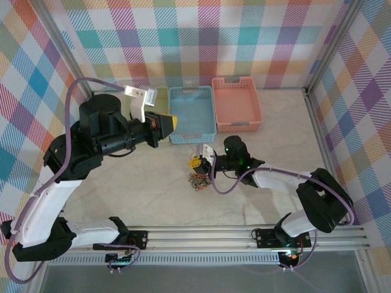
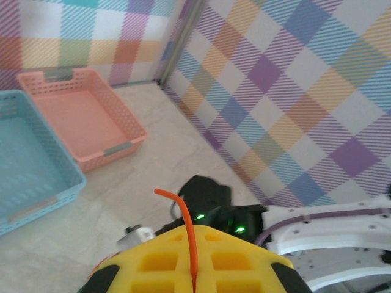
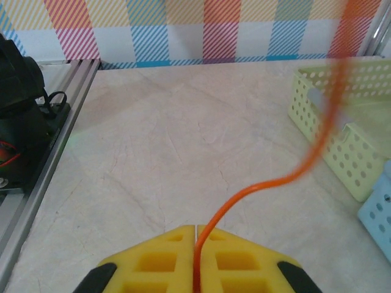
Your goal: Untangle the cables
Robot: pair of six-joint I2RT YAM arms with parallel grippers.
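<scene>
Fingers (image 3: pixel 157 257) of right gripper (image 3: pixel 195 232) pinch orange cable (image 3: pixel 244 194), left gripper (image 2: pixel 191 235) likewise

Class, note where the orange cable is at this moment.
In the right wrist view, the orange cable rises out of the shut right gripper and curves up to the right, in front of the yellow basket.
</scene>
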